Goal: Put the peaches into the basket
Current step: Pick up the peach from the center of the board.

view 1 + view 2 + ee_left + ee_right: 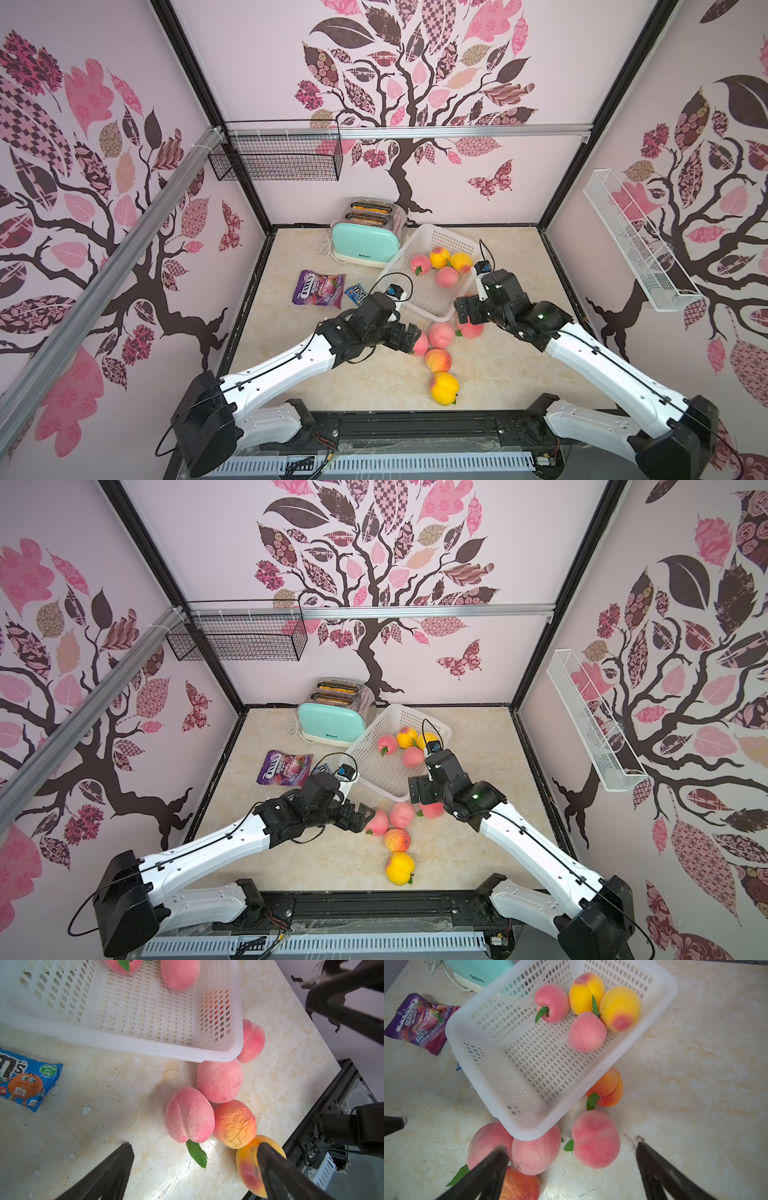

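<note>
Peaches [441, 334] cluster on the table [519, 374] at the basket [419, 291] corner. My left jaws, wide open and empty, face the leafed pink one [189, 1114]; my right jaws, open and empty too, face a second peach [595, 1139].

Orange peach [609, 1088] half hidden behind basket [527, 1128].

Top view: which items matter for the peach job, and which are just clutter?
Job:
- white basket
- four peaches inside it
- six loose peaches on the table

Lying about:
- toaster
- purple candy bag
- M&M's packet
- black wire basket
- white wire shelf
</note>
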Tool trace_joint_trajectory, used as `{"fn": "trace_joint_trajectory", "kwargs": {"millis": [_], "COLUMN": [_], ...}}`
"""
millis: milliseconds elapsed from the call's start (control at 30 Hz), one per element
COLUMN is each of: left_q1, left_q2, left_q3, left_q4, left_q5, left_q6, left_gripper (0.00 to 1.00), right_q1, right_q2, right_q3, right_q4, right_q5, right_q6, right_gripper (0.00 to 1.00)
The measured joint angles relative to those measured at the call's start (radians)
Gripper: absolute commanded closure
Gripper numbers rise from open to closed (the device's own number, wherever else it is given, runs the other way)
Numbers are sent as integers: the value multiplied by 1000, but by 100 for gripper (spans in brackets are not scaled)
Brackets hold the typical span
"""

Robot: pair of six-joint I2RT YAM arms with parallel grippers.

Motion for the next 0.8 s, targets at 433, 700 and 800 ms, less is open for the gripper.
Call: {"fn": "trace_joint_trajectory", "kwargs": {"millis": [433,700,800], "left_q1": [-14,-16,-16], "left_q2": [101,173,184], "left_q3": [-37,-50,-50], "left_q4": [71,111,118], "left_q5": [10,13,14], "left_q6": [-38,-55,-57], "left_gripper": [3,3,3], "right_q1": [35,47,48], "right_q2": [-228,-293,-304], "right_q3": [-180,-288,-303], "right_q4": [-18,34,47], "right_q5": [-129,-221,-239], "right_q6": [84,97,97], "right_gripper": [2,2,2]}}
